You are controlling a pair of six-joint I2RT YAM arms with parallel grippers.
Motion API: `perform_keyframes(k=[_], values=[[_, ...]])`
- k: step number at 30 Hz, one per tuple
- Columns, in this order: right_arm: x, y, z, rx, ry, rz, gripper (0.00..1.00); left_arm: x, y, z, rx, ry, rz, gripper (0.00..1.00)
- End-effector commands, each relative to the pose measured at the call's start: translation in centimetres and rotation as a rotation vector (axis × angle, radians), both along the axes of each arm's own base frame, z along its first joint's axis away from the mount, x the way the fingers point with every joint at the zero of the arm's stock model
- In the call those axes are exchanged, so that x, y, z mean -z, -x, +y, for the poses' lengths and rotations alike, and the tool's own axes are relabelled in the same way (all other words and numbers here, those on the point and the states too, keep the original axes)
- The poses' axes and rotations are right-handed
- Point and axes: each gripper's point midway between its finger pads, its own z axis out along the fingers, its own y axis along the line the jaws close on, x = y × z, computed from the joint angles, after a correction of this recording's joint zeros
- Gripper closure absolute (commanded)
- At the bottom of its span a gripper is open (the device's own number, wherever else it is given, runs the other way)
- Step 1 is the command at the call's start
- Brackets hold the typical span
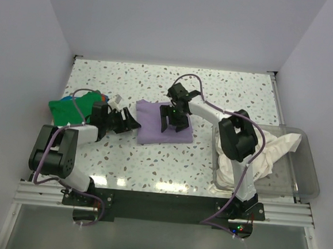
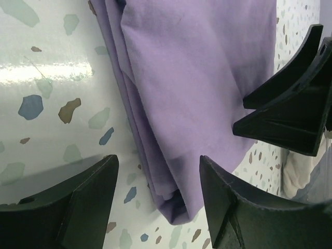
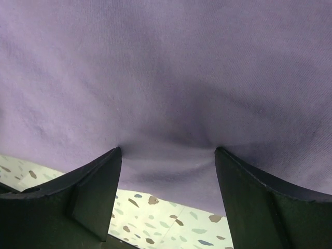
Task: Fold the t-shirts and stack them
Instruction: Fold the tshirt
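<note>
Lavender t-shirt [image 1: 149, 129] lies folded under our spread right gripper [image 1: 172, 125], our left gripper [image 1: 131, 122] gaping at its left edge. We judge stacking unfinished: green t-shirt [image 1: 69, 108] lies left of it, cream t-shirt [image 1: 271, 150] crumpled right

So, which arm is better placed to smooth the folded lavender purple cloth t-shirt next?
Probably right: the right gripper rests open on top of the folded lavender purple cloth t-shirt, fingertips dimpling the fabric. The left gripper, also open, reaches only the shirt's edge.
</note>
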Motion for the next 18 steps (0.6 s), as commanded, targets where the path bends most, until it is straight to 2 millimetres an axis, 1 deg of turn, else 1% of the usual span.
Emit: perform_keyframes(k=[1,3,5,6,7,12,15,18], values=[[3.3,1.0,-3.1,0.014,0.179,0.049,0.23,-0.8,-1.9,-0.3,-0.043,0.06,-0.083,0.31],[3.6,1.3,-3.4,0.013,0.194,0.059,0.23,0.0,-2.1,-0.2,-0.058,0.06,-0.064,0.31],[3.8,1.4,-3.5,0.012,0.199,0.068,0.23,0.1,-2.5,-0.3,-0.063,0.071,-0.078,0.3],[3.8,1.4,-3.5,0.013,0.2,0.07,0.23,0.7,-2.5,-0.4,-0.072,0.082,-0.057,0.3],[3.8,1.5,-3.5,0.013,0.199,0.072,0.23,0.7,-2.9,-0.4,-0.079,0.088,-0.071,0.3],[3.3,1.4,-3.2,0.015,0.181,0.069,0.23,2.8,-3.6,0.7,-0.162,0.042,-0.024,0.3],[3.2,1.4,-3.1,0.012,0.177,0.07,0.23,4.0,-3.7,0.9,-0.177,0.02,0.024,0.3],[3.2,1.5,-2.9,0.007,0.17,0.072,0.23,5.3,-2.9,0.1,-0.161,0.016,0.08,0.31]])
